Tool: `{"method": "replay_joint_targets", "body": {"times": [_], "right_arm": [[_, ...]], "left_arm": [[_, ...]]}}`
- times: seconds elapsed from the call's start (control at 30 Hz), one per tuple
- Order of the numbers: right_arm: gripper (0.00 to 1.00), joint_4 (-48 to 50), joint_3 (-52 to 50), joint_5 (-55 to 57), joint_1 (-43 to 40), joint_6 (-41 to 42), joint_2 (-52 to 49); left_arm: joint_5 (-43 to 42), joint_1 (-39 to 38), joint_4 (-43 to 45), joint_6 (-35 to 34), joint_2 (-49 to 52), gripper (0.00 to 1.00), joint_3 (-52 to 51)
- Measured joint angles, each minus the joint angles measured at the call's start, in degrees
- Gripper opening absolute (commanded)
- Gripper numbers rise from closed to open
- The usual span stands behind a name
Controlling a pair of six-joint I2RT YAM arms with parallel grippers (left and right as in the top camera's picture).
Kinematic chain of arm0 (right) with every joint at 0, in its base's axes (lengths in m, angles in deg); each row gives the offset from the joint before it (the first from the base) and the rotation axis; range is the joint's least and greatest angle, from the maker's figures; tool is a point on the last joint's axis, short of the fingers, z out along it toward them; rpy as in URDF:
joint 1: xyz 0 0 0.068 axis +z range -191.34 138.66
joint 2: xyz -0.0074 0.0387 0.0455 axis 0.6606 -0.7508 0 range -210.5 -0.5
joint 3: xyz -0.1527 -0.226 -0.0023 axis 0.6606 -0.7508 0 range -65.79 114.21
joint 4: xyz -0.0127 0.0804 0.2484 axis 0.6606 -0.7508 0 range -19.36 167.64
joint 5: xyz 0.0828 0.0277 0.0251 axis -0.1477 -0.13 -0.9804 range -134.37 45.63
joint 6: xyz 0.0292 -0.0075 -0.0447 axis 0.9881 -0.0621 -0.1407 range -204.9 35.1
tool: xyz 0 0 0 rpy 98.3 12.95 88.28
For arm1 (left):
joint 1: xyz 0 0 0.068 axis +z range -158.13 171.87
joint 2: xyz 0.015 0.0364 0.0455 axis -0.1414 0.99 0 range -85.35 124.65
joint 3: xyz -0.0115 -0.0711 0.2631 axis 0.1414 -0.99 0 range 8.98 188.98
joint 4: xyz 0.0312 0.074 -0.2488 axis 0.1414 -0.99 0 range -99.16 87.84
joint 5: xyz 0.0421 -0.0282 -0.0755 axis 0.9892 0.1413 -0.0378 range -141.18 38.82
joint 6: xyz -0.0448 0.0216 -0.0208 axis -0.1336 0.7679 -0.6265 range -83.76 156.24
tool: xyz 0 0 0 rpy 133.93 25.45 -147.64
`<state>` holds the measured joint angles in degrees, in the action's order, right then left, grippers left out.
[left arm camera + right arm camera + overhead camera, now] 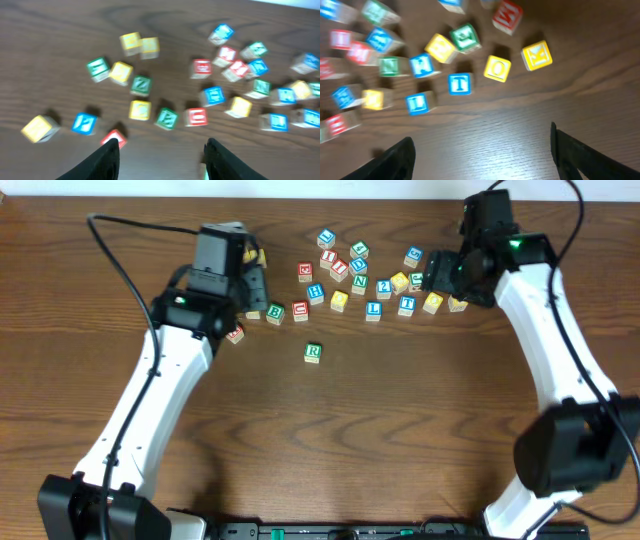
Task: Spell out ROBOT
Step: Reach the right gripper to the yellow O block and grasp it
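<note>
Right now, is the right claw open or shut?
Open. The right claw has its fingers spread wide in the wrist view, nothing held between them.

A dark wood-grain table [400, 440] carries a scatter of lettered wooden blocks [358, 284] across its far middle. A green R block [313, 352] sits alone, nearer than the rest. Just beyond it to the left, a green B block [276, 313] and a red C block [300, 310] stand side by side. Toward the right, a blue L block [373, 310], a blue T block [406, 305], a yellow O block [497, 68] and a yellow K block [536, 55] lie in a loose row. A yellow block [236, 333] lies at the scatter's left end.
</note>
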<state>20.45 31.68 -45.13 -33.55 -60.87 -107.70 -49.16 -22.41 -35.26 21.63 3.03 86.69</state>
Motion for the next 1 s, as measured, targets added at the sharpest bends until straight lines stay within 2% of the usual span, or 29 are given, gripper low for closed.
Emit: {"method": "replay_joint_targets", "body": {"times": [0.13,0.27,0.53,0.87,1.0], "right_arm": [[0.64,1.9,0.0,0.1,-1.1,3.2,-6.1],[0.56,5.2,0.0,0.1,-1.3,4.3,-9.1],[0.55,10.4,0.0,0.2,-1.3,4.8,-14.2],[0.55,12.1,0.0,1.7,-1.3,4.9,-18.1],[0.51,12.1,0.0,1.9,-1.3,4.8,-20.2]], "left_arm": [[0.1,4.3,-2.5,0.0,1.3,0.54,0.0],[0.0,4.5,-2.5,0.0,1.5,0.54,0.0],[0.0,4.5,-2.5,-0.2,3.7,0.54,0.0],[0.0,4.5,-2.5,-0.2,4.2,0.54,0.0],[0.0,4.5,-2.5,-0.2,4.2,0.54,0.0]]}}
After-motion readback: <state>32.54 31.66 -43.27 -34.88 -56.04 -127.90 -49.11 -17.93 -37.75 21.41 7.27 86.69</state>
